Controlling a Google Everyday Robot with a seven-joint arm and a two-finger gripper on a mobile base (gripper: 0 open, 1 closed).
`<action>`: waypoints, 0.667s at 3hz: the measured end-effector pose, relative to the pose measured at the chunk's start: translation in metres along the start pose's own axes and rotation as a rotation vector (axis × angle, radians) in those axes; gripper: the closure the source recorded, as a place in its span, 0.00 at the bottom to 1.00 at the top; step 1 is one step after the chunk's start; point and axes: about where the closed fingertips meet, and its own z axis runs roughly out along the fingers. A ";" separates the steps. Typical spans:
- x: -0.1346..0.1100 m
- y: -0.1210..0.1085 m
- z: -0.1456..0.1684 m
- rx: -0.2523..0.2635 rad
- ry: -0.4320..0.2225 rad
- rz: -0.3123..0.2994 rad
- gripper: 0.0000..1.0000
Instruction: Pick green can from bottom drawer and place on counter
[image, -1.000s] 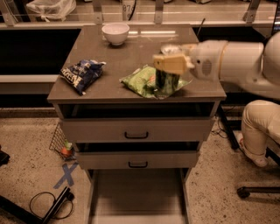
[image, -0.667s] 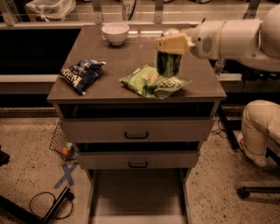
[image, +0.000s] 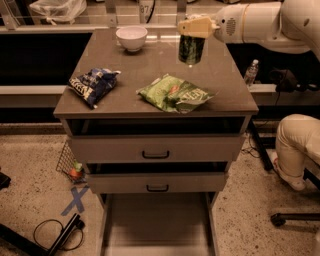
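Note:
The green can (image: 191, 49) is dark green and upright, held by my gripper (image: 194, 27), which is shut on its top. The can hangs over the back right part of the counter (image: 150, 65); its base is clear of the surface. The white arm reaches in from the upper right. The bottom drawer (image: 157, 225) stands pulled out at the foot of the cabinet, its grey floor bare.
On the counter lie a white bowl (image: 132, 37) at the back, a blue chip bag (image: 93, 85) at the left and a green chip bag (image: 176, 93) in front of the can. Two grey drawers with black handles (image: 156, 154) sit below. A water bottle (image: 251, 73) stands at the right.
My gripper has carried the green can up and away from the green chip bag, toward the back of the counter.

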 end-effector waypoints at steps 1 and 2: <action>-0.024 -0.039 0.009 0.025 -0.063 -0.021 1.00; -0.043 -0.078 0.022 0.076 -0.112 -0.045 1.00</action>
